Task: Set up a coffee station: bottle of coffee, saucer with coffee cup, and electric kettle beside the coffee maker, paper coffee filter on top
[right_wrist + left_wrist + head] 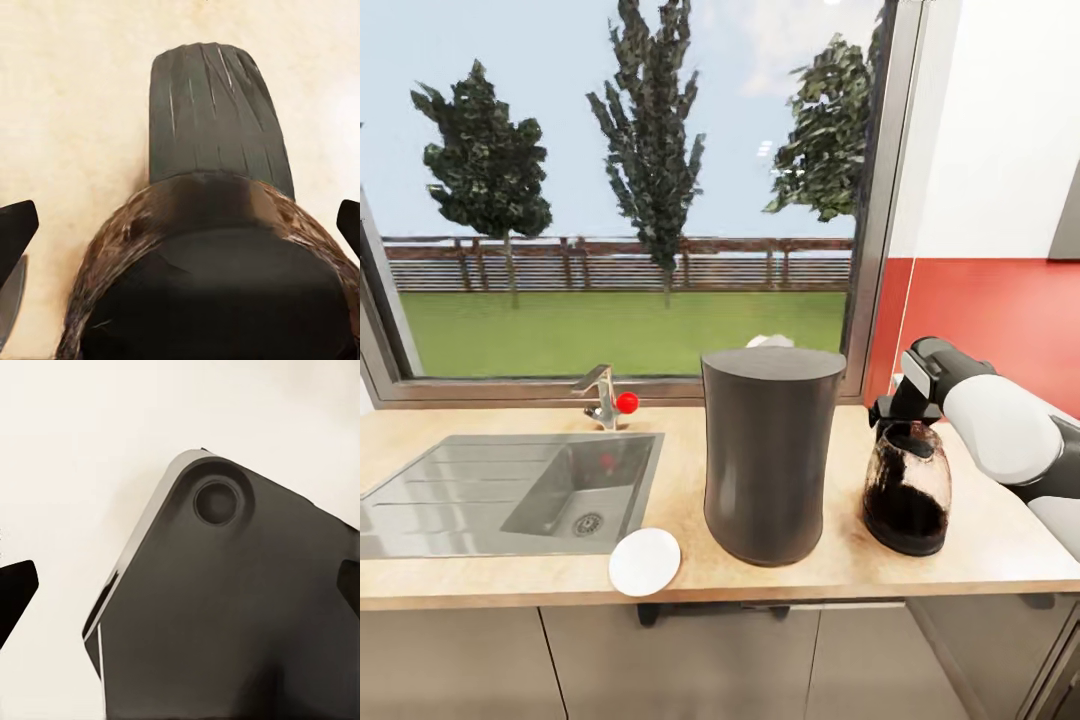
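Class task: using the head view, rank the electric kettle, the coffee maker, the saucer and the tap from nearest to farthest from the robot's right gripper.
1. Electric kettle: directly under the right gripper, at the counter's right.
2. Coffee maker: left of the kettle, mid-counter.
3. Tap and saucer: both further left, too close to call.

On the tabletop [980, 540] stand one coffee maker [768, 455] at the middle, one electric kettle [907, 490] at its three o'clock, and one saucer [645, 561] at its eight o'clock. One sink [510, 495] lies at nine o'clock, with one tap [600, 395] bearing one red knob [627, 402] behind it. One white robot arm [1000, 425] reaches in from three o'clock. Through the one window [875, 200] three trees [655, 140] stand before one fence [610, 262]. Two dark fingers [16, 229] flank the kettle in the right wrist view.
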